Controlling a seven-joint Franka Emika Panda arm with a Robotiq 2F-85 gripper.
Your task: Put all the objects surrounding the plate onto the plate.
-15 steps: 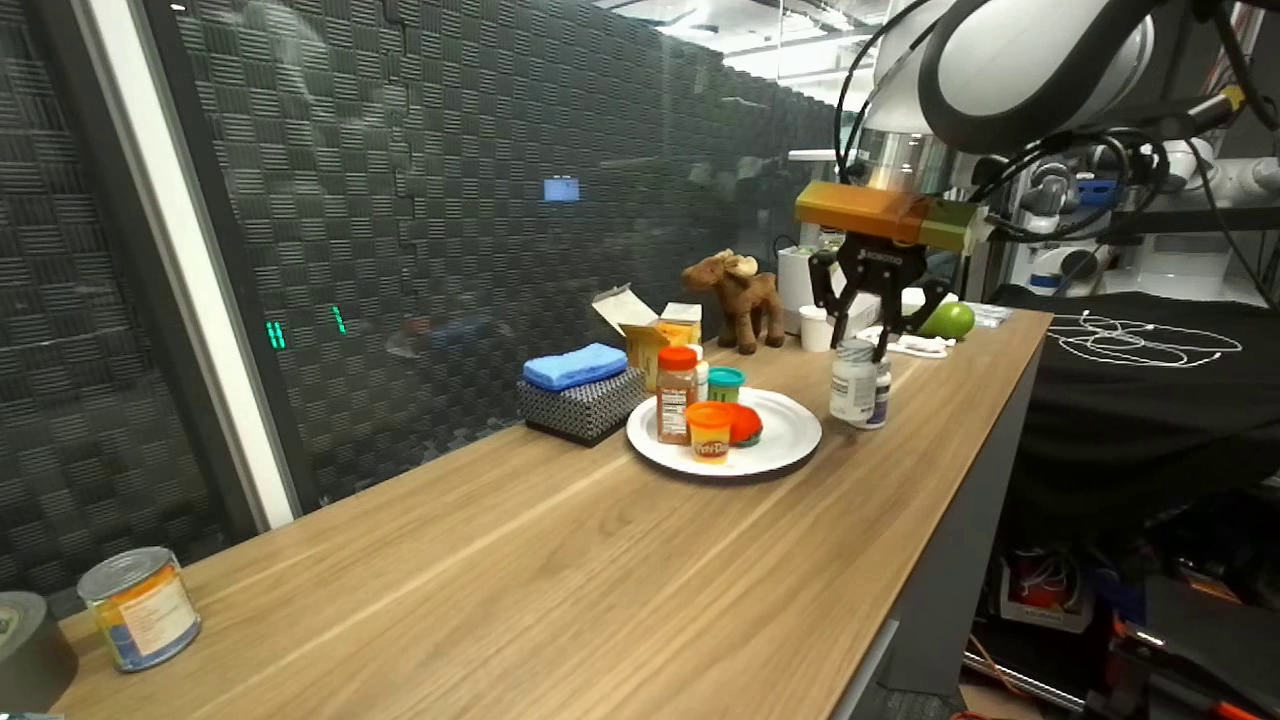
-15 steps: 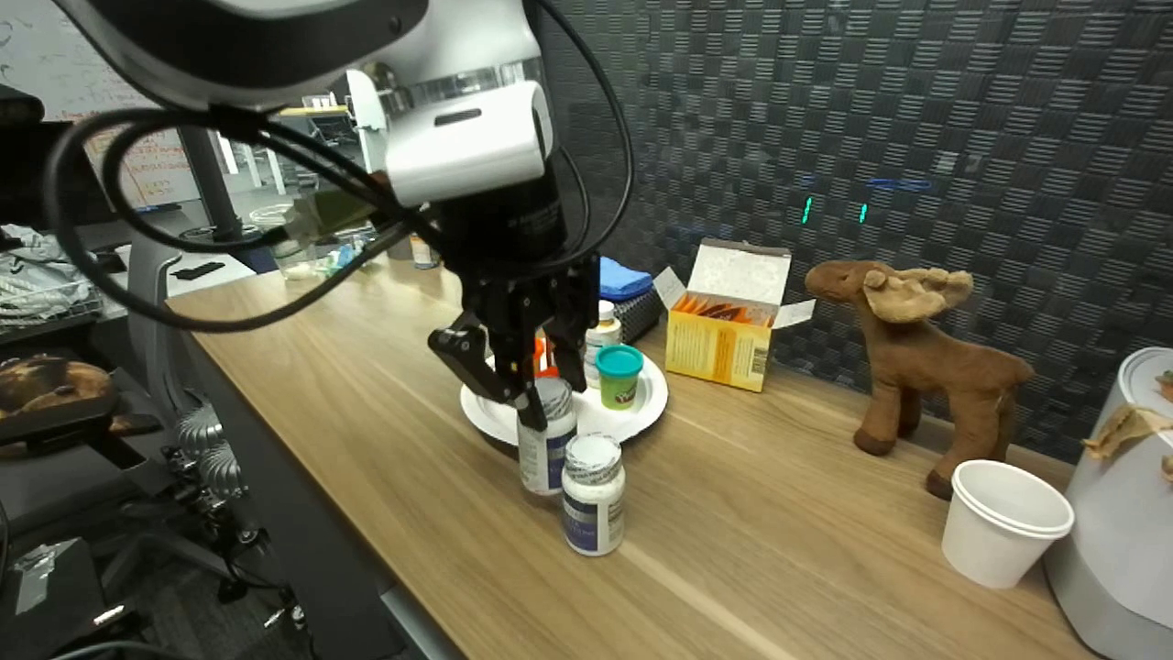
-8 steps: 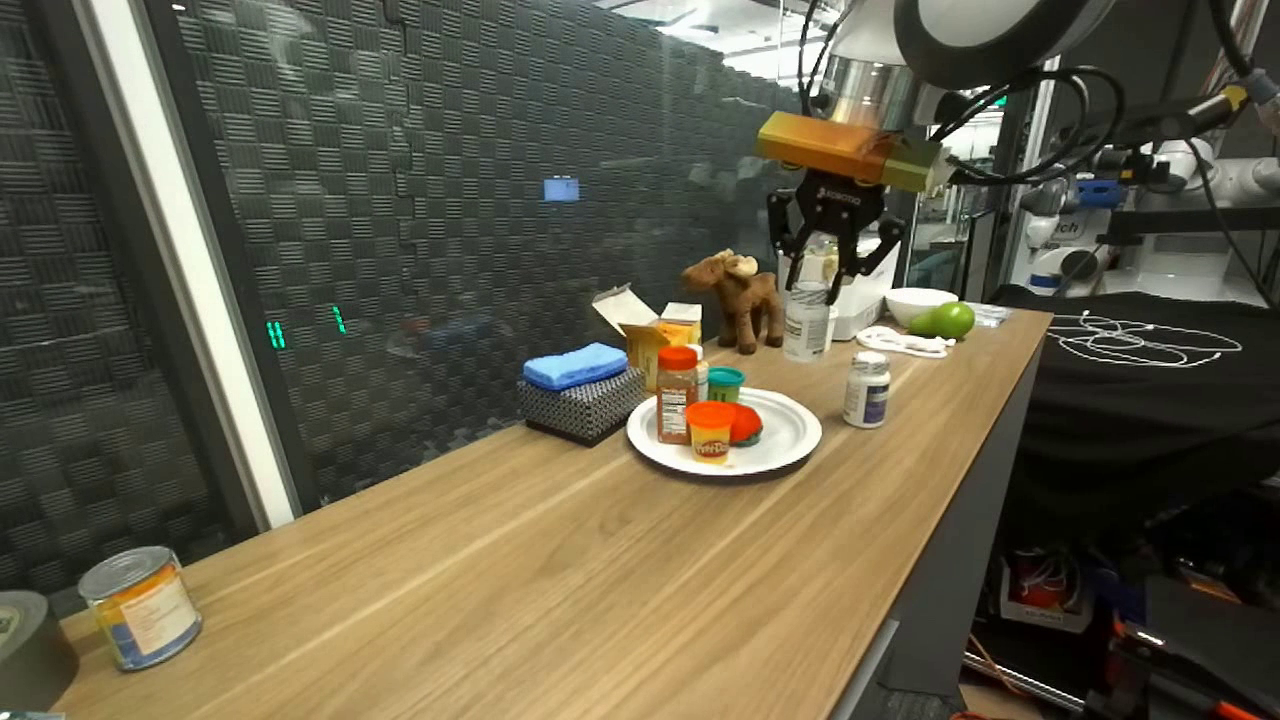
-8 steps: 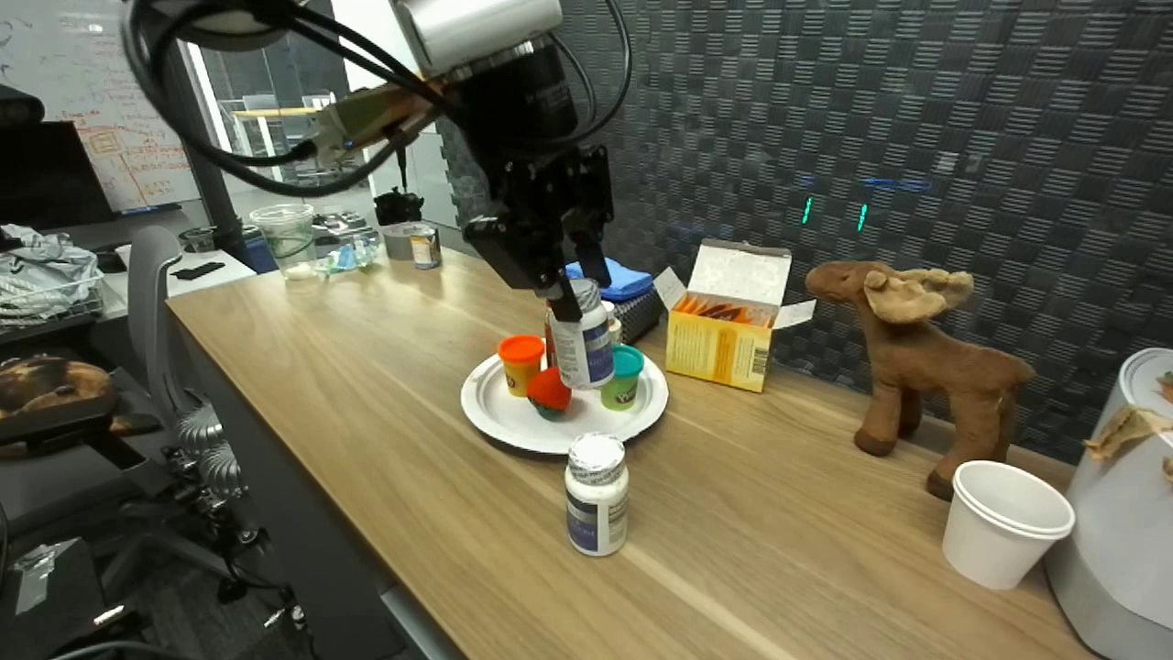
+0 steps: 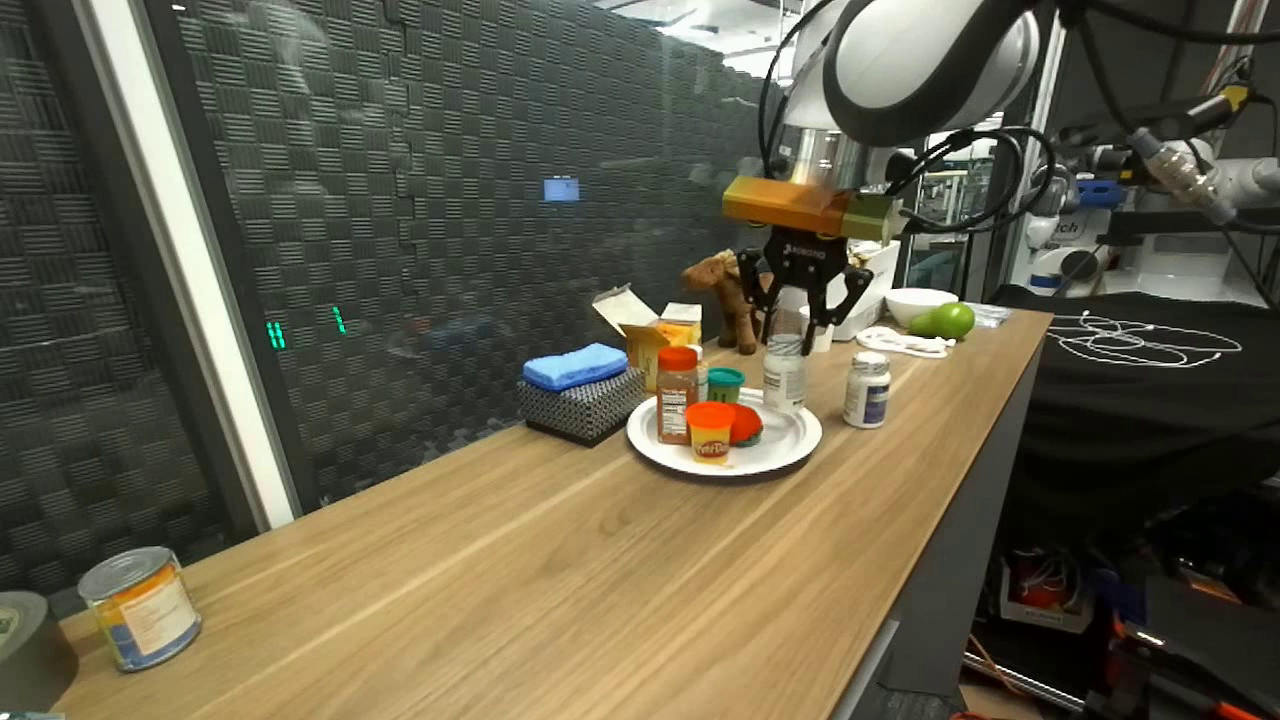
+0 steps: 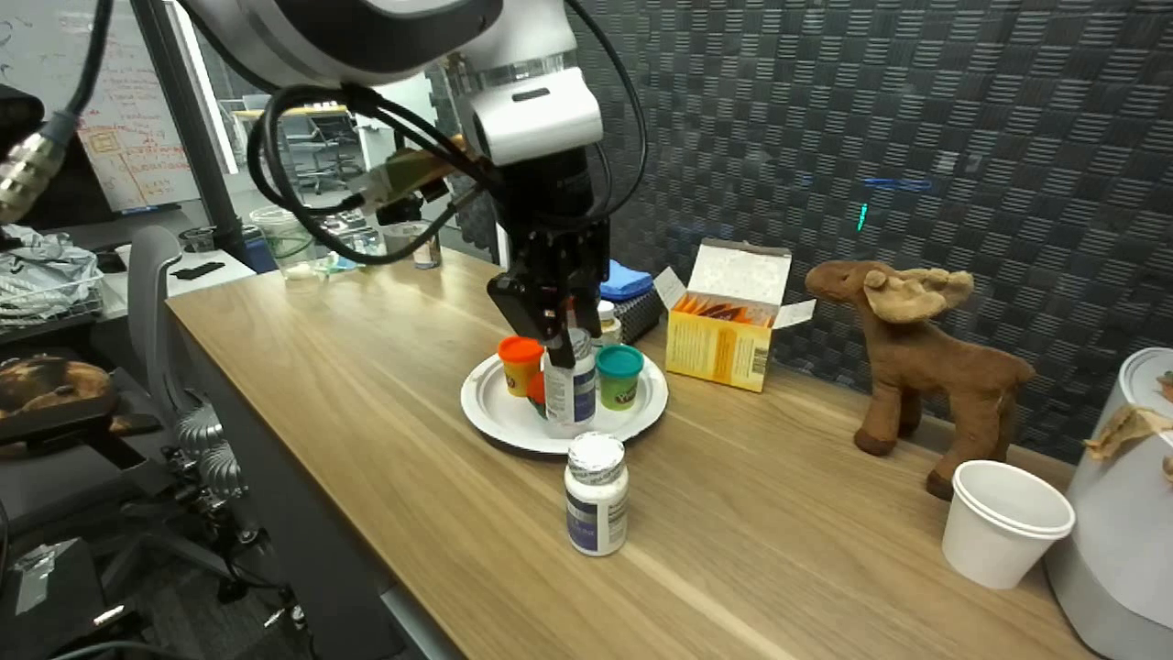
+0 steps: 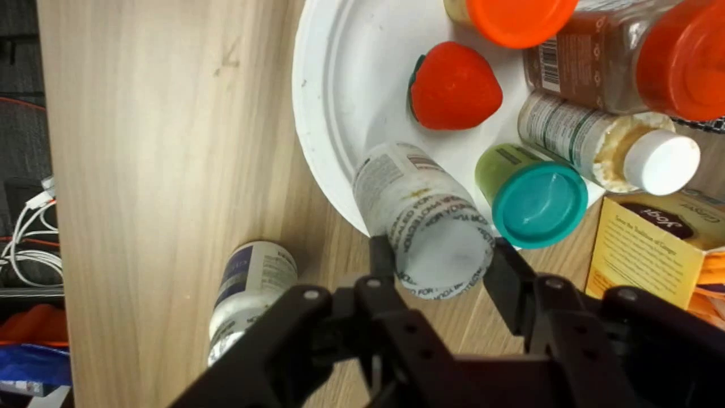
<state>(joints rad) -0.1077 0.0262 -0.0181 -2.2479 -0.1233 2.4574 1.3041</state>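
Note:
My gripper [image 5: 788,345] is shut on the cap of a white bottle [image 5: 784,385]. The bottle is over the near inner side of the white plate [image 6: 495,412], roughly upright; I cannot tell whether its base touches. In the wrist view the fingers [image 7: 440,249] press both sides of the cap. On the plate are an orange-lid tub [image 5: 710,440], a red-lid spice jar [image 5: 674,412], a red strawberry-like toy [image 7: 456,88], a teal-lid tub [image 7: 538,201] and a small white-capped bottle [image 7: 589,136]. A second white bottle [image 6: 596,504] stands on the table beside the plate.
A yellow tea box [image 6: 719,348] and a patterned box with a blue cloth [image 5: 575,368] stand close behind the plate. A brown toy moose [image 6: 935,357] and paper cups [image 6: 1003,527] are along the wall side. A can [image 5: 145,610] stands far off.
My gripper lifted the white bottle from beside the second bottle, carried it across to the plate and lowered it there. The second bottle stays on the table.

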